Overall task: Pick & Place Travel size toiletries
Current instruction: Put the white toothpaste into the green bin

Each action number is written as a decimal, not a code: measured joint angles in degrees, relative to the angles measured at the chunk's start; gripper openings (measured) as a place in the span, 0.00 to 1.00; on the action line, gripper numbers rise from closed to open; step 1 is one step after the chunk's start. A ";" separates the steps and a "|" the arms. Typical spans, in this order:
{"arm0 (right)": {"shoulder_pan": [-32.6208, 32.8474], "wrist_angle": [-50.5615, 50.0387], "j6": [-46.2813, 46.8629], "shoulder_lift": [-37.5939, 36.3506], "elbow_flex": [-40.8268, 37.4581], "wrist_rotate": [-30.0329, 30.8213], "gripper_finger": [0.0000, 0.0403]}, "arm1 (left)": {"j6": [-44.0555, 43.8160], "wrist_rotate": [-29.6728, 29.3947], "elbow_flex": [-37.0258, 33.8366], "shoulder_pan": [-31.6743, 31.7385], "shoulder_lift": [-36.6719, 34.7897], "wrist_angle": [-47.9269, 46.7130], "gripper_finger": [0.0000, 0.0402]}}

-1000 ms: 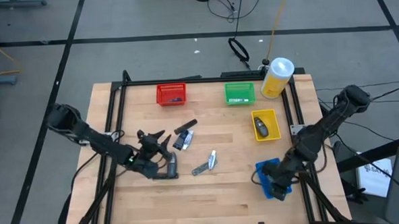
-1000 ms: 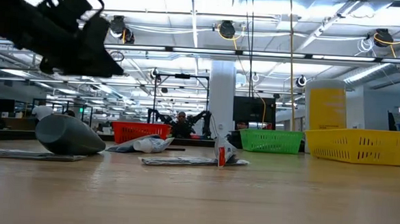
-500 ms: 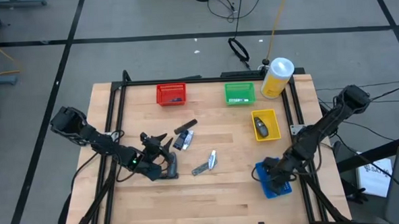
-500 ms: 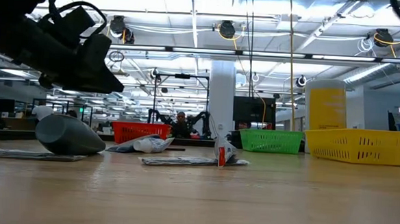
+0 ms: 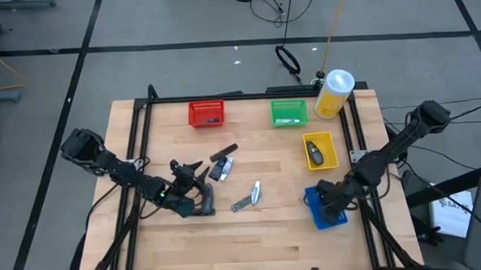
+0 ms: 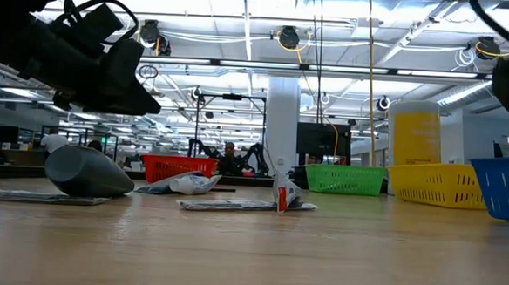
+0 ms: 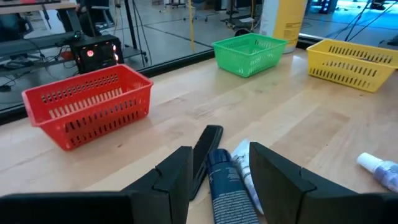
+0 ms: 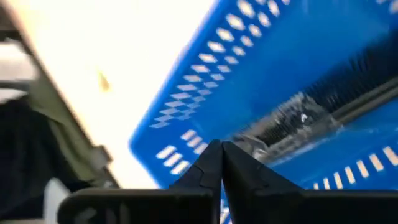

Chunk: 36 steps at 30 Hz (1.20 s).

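Dark, light, slick-skinned toiletries (image 5: 219,168) are lying at the surface's centre, and the stiff blue tube (image 7: 224,186) is lying at 12 o'clock beyond the left tool's (image 7: 214,177) parted fingers, while the right tool (image 8: 221,163) is sitting pinched together at the blue bin (image 5: 325,211).

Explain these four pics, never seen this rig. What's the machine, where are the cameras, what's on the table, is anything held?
It is a two-armed robot at a wooden table, sorting small toiletries into coloured bins. One camera looks straight down, one sits level with the tabletop, and one rides on each wrist. Red bin and green bin stand at the far edge, beside a big yellow bottle; the yellow bin and blue bin stand on the right. Loose tubes and a sachet lie mid-table. The left gripper hovers open beside them, holding nothing. The right gripper is shut, at the blue bin, whose wall fills its wrist view; nothing shows in its fingers.
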 joint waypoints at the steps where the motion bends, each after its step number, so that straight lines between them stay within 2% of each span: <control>1: 0.00 0.10 -0.07 -1.62 0.00 1.21 0.00 | 1.09 0.01 0.00 0.00 0.00 0.72 0.39; 4: -0.02 1.47 -3.67 -6.03 0.00 8.08 0.00 | 3.87 0.05 0.00 -0.11 0.00 2.57 0.39; 7: -0.13 7.55 -15.76 -7.98 -0.07 23.06 0.00 | 5.61 0.26 0.00 -0.15 0.00 3.70 0.39; 9: -0.36 17.56 -27.43 -7.79 -1.58 33.84 0.01 | 5.82 0.80 0.00 -0.15 0.00 3.85 0.39; 11: -2.22 29.46 -39.44 -6.63 -4.06 37.33 0.02 | 5.97 1.16 0.00 -0.15 0.00 3.83 0.39; 15: -8.57 50.01 -53.34 -1.55 -8.09 34.34 0.08 | 6.55 1.35 0.00 -0.15 0.00 3.78 0.39; 19: -15.31 57.38 -61.46 6.37 -8.34 27.63 0.19 | 9.25 2.76 0.00 -0.13 -0.01 3.87 0.39; 24: -23.93 58.73 -65.48 15.38 -4.69 17.74 0.35 | 10.33 5.06 0.00 -0.09 -0.09 3.94 0.39; 27: -27.86 58.73 -68.72 20.10 -1.90 9.10 0.45 | 10.35 6.11 0.02 0.01 -0.09 3.90 0.39; 31: -31.84 58.76 -74.15 25.88 1.46 -2.69 0.58 | 10.03 10.73 0.02 1.01 -0.09 3.67 0.39; 34: -33.62 58.62 -80.85 31.07 4.26 -9.92 0.64 | 8.50 13.31 0.02 2.11 -0.11 3.28 0.39; 36: -34.45 58.36 -85.09 34.62 6.44 -12.49 0.66 | 7.58 14.20 0.04 3.01 0.17 3.33 0.39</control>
